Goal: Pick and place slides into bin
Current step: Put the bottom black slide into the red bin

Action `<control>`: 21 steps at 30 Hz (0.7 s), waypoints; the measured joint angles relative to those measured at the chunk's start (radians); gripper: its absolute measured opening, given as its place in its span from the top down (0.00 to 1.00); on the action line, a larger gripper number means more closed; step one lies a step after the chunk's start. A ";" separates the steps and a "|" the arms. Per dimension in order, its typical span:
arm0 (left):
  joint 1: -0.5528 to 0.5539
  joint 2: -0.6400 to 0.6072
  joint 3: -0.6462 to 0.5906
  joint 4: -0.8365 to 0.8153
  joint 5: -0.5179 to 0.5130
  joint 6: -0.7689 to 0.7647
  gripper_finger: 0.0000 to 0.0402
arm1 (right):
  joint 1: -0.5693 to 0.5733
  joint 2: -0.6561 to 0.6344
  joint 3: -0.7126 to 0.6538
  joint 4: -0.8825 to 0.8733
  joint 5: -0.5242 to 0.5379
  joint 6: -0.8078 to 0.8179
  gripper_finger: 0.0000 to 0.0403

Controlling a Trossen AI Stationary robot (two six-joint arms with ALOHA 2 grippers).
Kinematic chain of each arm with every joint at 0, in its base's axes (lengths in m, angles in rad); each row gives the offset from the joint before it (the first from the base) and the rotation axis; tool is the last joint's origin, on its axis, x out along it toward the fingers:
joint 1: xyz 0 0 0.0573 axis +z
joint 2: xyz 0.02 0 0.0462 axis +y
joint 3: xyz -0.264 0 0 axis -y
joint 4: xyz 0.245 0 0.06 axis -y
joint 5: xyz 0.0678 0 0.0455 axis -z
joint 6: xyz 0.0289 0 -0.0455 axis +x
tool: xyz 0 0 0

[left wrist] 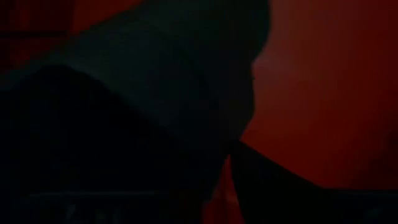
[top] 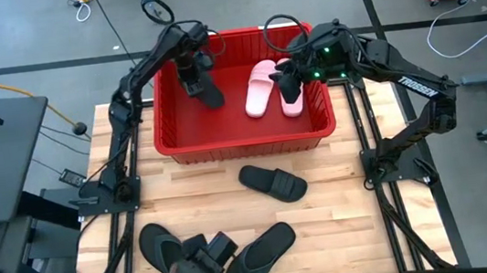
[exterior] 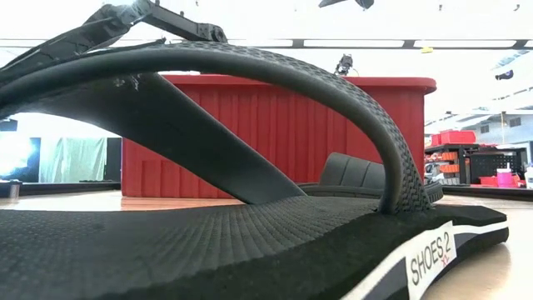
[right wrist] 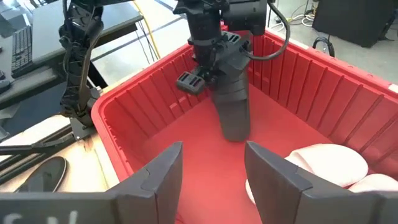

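Near edge of worktop: two black flip-flops lie at the front, partly under a dark camera mount; one fills the low view.
Mid worktop: a black slide lies alone, just in front of the bin, with open wood all round it.
Inside the bin: two pink slides lie side by side towards the right wall.
Left claw: low in the bin's left half, at the top of a second black slide that stands nearly on end. Whether it is gripping or letting go, I cannot tell.
Right claw: over the bin's right half well above the pink pair, fingers spread, holding nothing.
Risk: the upright slide may topple against the left wall or stay hooked on a finger when the claw rises.
Risk: both arms share the bin; a sideways move could bring them together.
Open room: the bin floor between the slides is bare; the rim is tall, so lifting straight up looks safest.
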 joint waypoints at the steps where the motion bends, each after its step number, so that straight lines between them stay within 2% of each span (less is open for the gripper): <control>1: -0.002 0.000 0.000 0.010 -0.033 -0.003 0.78 | 0.000 0.000 0.000 0.000 0.000 -0.003 0.56; 3: -0.001 0.000 -0.001 0.016 -0.080 -0.010 0.73 | 0.000 0.000 0.000 0.000 0.000 -0.004 0.56; 9: 0.001 0.000 -0.003 0.014 -0.108 0.000 0.57 | 0.000 0.000 0.000 0.000 0.000 -0.005 0.57; 14: -0.020 -0.009 -0.003 0.014 -0.294 0.019 0.45 | 0.000 0.000 0.000 -0.011 0.000 -0.005 0.57; 17: -0.038 -0.030 -0.002 0.012 -0.379 0.027 0.40 | 0.000 0.000 0.000 -0.028 0.000 -0.005 0.57; 21: -0.063 -0.059 -0.003 0.013 -0.387 0.027 0.38 | 0.000 0.000 0.000 -0.045 0.000 -0.005 0.57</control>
